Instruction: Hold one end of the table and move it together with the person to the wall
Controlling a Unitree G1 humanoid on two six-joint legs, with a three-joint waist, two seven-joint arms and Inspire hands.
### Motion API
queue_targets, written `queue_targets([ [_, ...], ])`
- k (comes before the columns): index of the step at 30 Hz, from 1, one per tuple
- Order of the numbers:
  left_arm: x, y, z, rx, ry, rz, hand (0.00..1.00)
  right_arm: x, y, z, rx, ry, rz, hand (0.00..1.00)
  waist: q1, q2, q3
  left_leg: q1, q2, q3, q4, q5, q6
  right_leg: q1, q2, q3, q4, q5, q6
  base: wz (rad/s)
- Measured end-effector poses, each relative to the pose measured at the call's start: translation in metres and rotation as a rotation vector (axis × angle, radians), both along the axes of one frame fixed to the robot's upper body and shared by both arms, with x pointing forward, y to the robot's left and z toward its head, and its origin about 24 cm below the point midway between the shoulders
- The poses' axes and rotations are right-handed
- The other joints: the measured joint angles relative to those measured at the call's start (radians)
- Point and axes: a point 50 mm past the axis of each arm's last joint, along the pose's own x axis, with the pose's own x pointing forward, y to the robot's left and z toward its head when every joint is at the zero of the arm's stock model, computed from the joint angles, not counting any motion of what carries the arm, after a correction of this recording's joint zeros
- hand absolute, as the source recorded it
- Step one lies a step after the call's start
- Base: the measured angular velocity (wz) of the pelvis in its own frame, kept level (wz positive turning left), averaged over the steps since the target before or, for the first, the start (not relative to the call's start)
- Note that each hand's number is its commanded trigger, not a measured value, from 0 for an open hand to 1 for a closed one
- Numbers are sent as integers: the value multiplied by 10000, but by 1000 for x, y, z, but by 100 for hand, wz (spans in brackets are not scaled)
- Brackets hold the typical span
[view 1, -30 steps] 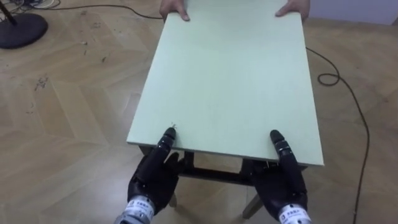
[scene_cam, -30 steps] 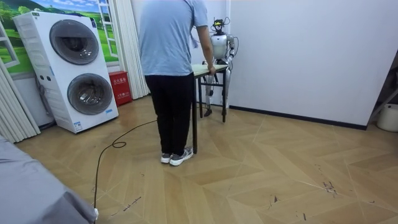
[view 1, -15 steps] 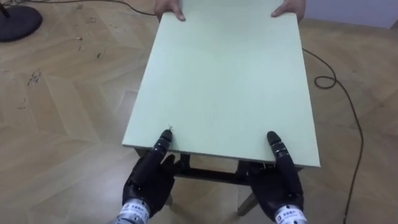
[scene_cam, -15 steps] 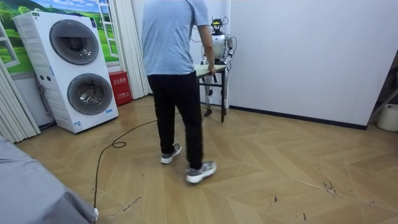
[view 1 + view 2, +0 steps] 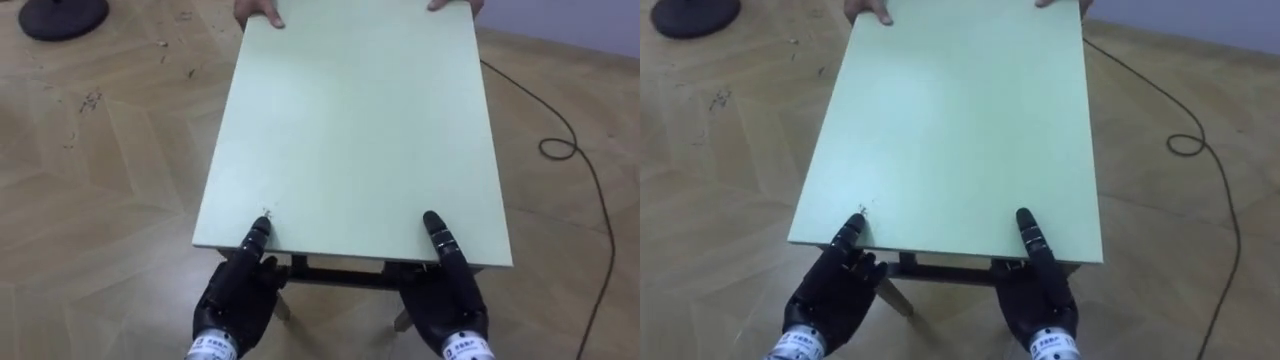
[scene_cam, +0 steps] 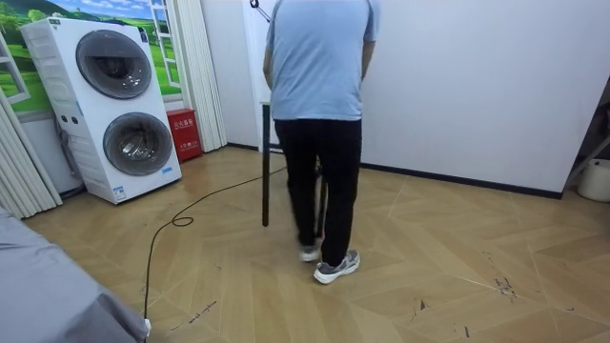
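Observation:
A pale green table [image 5: 350,130] stretches away from me, lifted between me and a person [image 6: 319,114]. My left hand [image 5: 235,295] grips the near edge at its left. The thumb lies on top and the fingers curl under the board. My right hand [image 5: 445,300] holds the near edge at its right in the same way. At the far edge, the person's hands [image 5: 255,12] clasp both corners. In the room view the person stands with their back to the camera, in front of me. One dark table leg [image 6: 265,162] shows beside them.
A black round stand base [image 5: 65,15] sits on the wooden floor at the far left. Two stacked washing machines [image 6: 119,105] stand at the room view's left. A white wall [image 6: 457,86] runs behind the table. A grey cloth shape [image 6: 48,295] fills the room view's lower left.
The person has stepped to the room view's right and now hides me. The table has moved along with us, and the floor has slid past beneath. Both my hands keep their hold.

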Motion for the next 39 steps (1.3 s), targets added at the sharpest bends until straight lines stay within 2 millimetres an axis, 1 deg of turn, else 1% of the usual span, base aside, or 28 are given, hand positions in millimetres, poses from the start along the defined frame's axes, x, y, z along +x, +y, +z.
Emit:
queue_targets([
  [2,0,-1,3,42,-141,5,100,0,0,0,74,-39,-43,100,32,17,2,-245,-29,-240,81,70,-57,-3,-81,-409,-4,-32,-13,70],
  [3,0,1,4,122,-171,46,100,0,2,0,149,-46,-41,100,-71,21,0,-400,-40,-169,92,162,-99,50,-204,-759,-4,-149,-34,87],
  [4,0,3,4,173,-172,48,100,0,3,0,188,-42,-45,100,-188,23,1,-479,-33,-18,110,214,-120,93,-265,-915,-2,-230,-56,106],
  [5,0,4,3,222,-147,33,100,-1,4,-1,189,-13,-28,100,-354,57,-7,-612,40,409,123,349,-144,175,-375,-1304,21,-304,-44,107],
  [6,0,4,3,218,-151,27,100,-1,4,-2,201,-6,-15,100,-490,60,-4,-728,97,867,119,459,-143,229,-463,-1501,27,-388,-48,102],
  [8,-1,3,3,227,-115,-2,100,-2,3,-3,204,56,-24,100,-570,70,2,-780,137,1311,94,593,-135,362,-555,-1672,33,-521,-15,78],
  [10,-3,4,1,230,-25,12,100,-5,4,-4,239,150,-41,100,-525,104,1,-772,108,1316,123,613,-120,493,-584,-1719,36,-641,44,51],
  [11,-4,4,0,231,24,8,100,-7,4,-5,246,181,-43,100,-455,154,14,-794,93,1294,212,621,-108,560,-621,-1849,44,-649,54,42],
  [13,-5,5,0,219,87,45,100,-7,5,-4,153,118,54,100,-442,216,37,-896,49,1274,348,647,-62,580,-760,-2115,198,-708,97,39],
  [16,-9,7,-4,170,382,336,100,-8,11,-4,-37,83,300,100,-369,204,44,-870,-13,1256,447,618,15,575,-1007,-2197,655,-847,228,19],
  [18,-10,4,-5,95,539,346,100,-9,10,-5,-131,141,322,100,-364,209,52,-1024,-232,965,667,532,147,560,-1280,-2437,1105,-1015,347,38],
  [19,-10,3,-5,82,568,318,100,-10,10,-5,-133,174,297,100,-392,209,52,-1075,-308,809,763,511,183,575,-1351,-2452,1226,-1061,399,74],
  [20,-10,1,-5,115,572,190,100,-12,8,-6,-102,250,138,100,-446,222,60,-1194,-472,374,964,468,253,650,-1476,-2384,1447,-1161,513,96],
  [21,-10,-1,-5,186,520,72,100,-15,3,-7,-141,317,-40,100,-551,239,66,-1277,-687,-145,1057,492,311,699,-1566,-2091,1680,-1234,569,107],
  [22,-9,-2,-4,251,479,-5,100,-16,2,-8,-143,336,-81,100,-585,246,68,-1311,-742,-386,1100,516,341,704,-1574,-1788,1777,-1276,564,126],
  [23,-7,-3,-4,356,406,-100,100,-18,1,-9,-15,346,-272,100,-724,240,68,-1345,-979,-1018,1128,600,387,768,-1497,-874,1817,-1381,460,146],
  [24,-4,-5,-2,427,269,-196,100,-20,2,-9,115,326,-426,100,-901,244,68,-1398,-1307,-1872,1136,739,397,814,-1263,115,1750,-1534,284,151],
  [25,-3,-4,-1,479,201,-265,100,-20,2,-9,190,306,-509,100,-956,241,67,-1452,-1484,-2354,1129,827,389,804,-1085,555,1666,-1628,230,147],
  [26,1,-3,1,578,39,-329,100,-20,4,-8,329,268,-558,100,-1012,211,63,-1542,-1783,-3119,1064,1021,334,854,-673,1251,1340,-1780,153,123],
  [27,4,-3,4,628,-128,-336,100,-18,5,-7,453,213,-568,100,-1001,203,59,-1685,-2025,-3381,1027,1223,272,1037,-560,1300,1026,-1854,198,109],
  [28,6,-3,4,651,-203,-327,100,-17,5,-7,557,190,-594,100,-972,202,58,-1743,-2072,-3429,1021,1272,242,1110,-565,1279,867,-1888,303,82],
  [29,7,-2,5,752,-290,-334,100,-16,5,-7,643,194,-593,100,-850,193,63,-1818,-2052,-3408,983,1361,176,1246,-534,1059,653,-1904,356,77],
  [30,7,-2,6,855,-347,-365,100,-17,6,-7,714,232,-574,100,-833,144,84,-1820,-1972,-3207,874,1463,145,1404,-507,698,537,-1908,346,75],
  [32,9,-2,7,935,-434,-390,100,-16,7,-7,898,259,-597,100,-690,17,118,-1896,-1735,-2670,762,1588,130,1533,-412,388,349,-1916,275,69],
  [33,10,-1,8,988,-476,-401,100,-16,6,-7,933,258,-633,100,-639,-70,92,-2011,-1686,-2528,779,1667,111,1522,-335,264,180,-1942,201,60],
  [34,10,-1,8,1008,-494,-413,100,-16,6,-7,941,252,-626,100,-559,-98,103,-2041,-1673,-2519,747,1703,97,1504,-311,253,152,-1939,192,47],
  [38,7,1,6,977,-369,-353,100,-14,6,-8,897,343,-486,100,-97,-209,70,-2131,-1684,-2558,697,1731,83,1618,-226,276,23,-1902,122,20],
  [39,7,2,6,963,-369,-283,100,-12,7,-8,876,357,-419,100,42,-239,84,-2132,-1699,-2601,702,1734,79,1649,-222,255,14,-1897,115,13],
])
